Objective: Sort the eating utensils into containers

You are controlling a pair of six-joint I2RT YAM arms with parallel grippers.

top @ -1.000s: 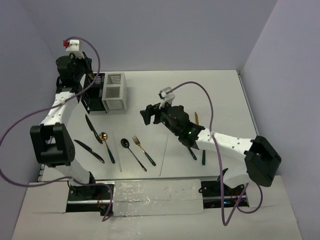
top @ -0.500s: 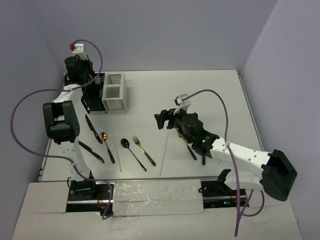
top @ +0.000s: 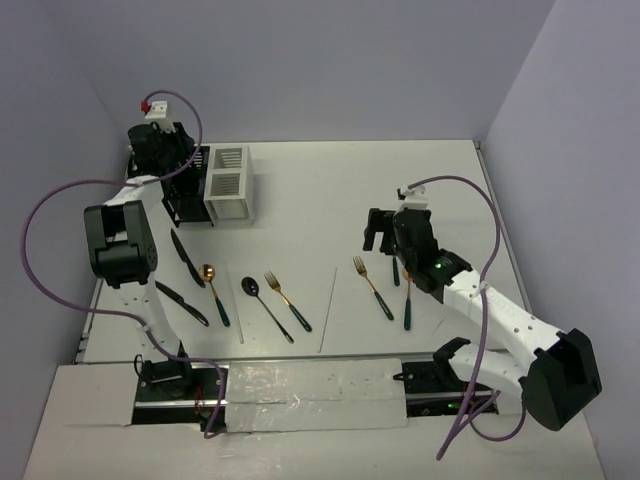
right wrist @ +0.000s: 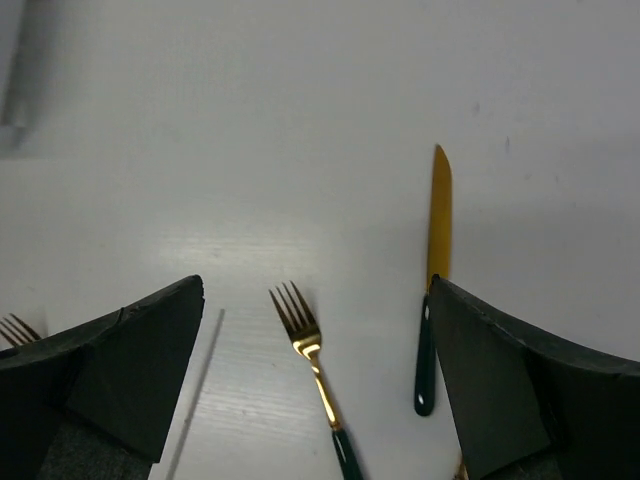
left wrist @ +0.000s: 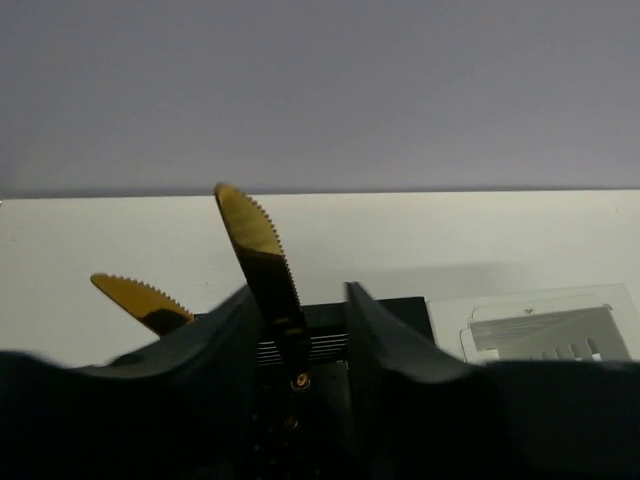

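The black caddy (top: 186, 190) and the white caddy (top: 230, 183) stand joined at the back left. My left gripper (top: 165, 160) hangs over the black one, jaws apart. In the left wrist view a gold serrated knife (left wrist: 262, 250) stands between the jaws (left wrist: 300, 295), leaning on the left finger (left wrist: 215, 335), its lower end down in the black caddy (left wrist: 390, 305). A second gold knife (left wrist: 135, 298) stands beside it. My right gripper (top: 380, 232) is open and empty above a gold fork (right wrist: 312, 350) and a gold knife (right wrist: 438, 225).
More utensils lie front left: two black knives (top: 186, 258) (top: 180, 303), a gold spoon (top: 213, 293), a black spoon (top: 266, 308), a fork (top: 288, 300). White sticks (top: 327, 310) (top: 240, 300) lie among them. Another utensil (top: 408, 300) lies by the right arm.
My right gripper has swung from the table's middle to the right, over the fork and knife. My left gripper has settled over the black caddy.
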